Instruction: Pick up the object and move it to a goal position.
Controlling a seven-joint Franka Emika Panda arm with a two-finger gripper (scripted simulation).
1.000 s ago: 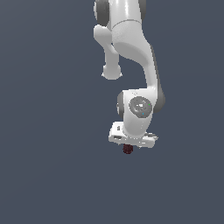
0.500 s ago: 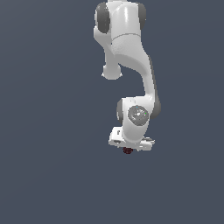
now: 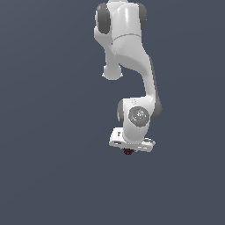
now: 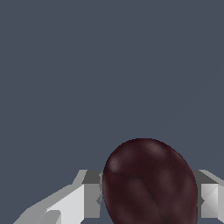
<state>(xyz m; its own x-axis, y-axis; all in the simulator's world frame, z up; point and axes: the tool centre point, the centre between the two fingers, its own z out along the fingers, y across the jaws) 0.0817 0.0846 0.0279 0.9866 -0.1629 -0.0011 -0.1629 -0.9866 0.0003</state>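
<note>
Exterior view: plain grey-blue surroundings [image 3: 48, 132] behind pincer [image 3: 128, 151].

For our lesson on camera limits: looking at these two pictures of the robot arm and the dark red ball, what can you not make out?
- Exterior view: the ball is too small to show surface detail, and the claw mostly hides it.
- Wrist view: the ball's underside is cut off by the picture edge.
- Neither view shows a goal marker or any table; the background is plain grey.
</note>
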